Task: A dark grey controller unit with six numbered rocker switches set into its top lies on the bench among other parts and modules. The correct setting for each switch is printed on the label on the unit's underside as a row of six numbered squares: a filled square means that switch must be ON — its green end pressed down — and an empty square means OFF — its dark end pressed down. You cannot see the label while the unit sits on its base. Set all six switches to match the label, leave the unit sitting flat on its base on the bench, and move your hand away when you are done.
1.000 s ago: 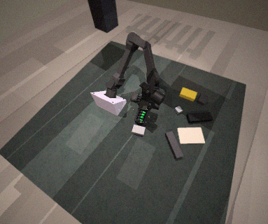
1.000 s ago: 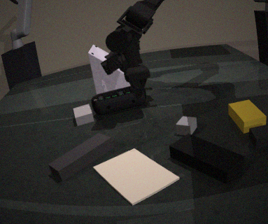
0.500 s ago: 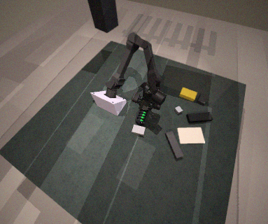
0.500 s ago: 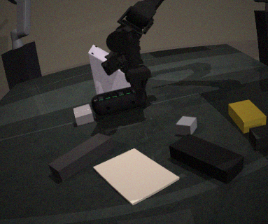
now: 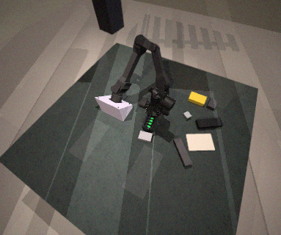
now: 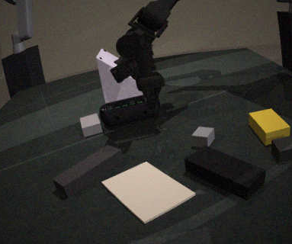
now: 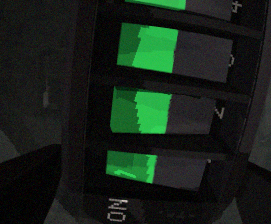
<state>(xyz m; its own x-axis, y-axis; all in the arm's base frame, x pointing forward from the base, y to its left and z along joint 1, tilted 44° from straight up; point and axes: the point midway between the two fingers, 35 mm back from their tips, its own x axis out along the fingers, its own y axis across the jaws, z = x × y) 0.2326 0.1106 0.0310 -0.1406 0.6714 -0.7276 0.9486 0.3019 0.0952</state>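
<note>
The dark grey controller unit (image 5: 147,128) (image 6: 124,114) (image 7: 77,115) is upright with its switches facing up. My gripper (image 5: 154,111) (image 6: 153,104) (image 7: 151,165) is shut on it, one finger on each long side, near the end marked ON. In the exterior view a shadow lies under the unit, which seems slightly off the bench. The wrist view shows switch 1 (image 7: 178,172), switch 2 (image 7: 153,112), switch 3 (image 7: 156,49) and part of switch 4 (image 7: 158,4), green ends on the left. Which ends are pressed is hard to tell. The underside label is hidden.
A pale block (image 5: 145,136) (image 6: 91,125) stands just beyond the unit's far end. A long grey bar (image 5: 183,152) (image 6: 86,170), a cream plate (image 5: 200,142) (image 6: 148,192), a black box (image 5: 209,123) (image 6: 224,171), a small pale cube (image 5: 187,115) (image 6: 204,136) and a yellow block (image 5: 197,98) (image 6: 268,125) lie nearby.
</note>
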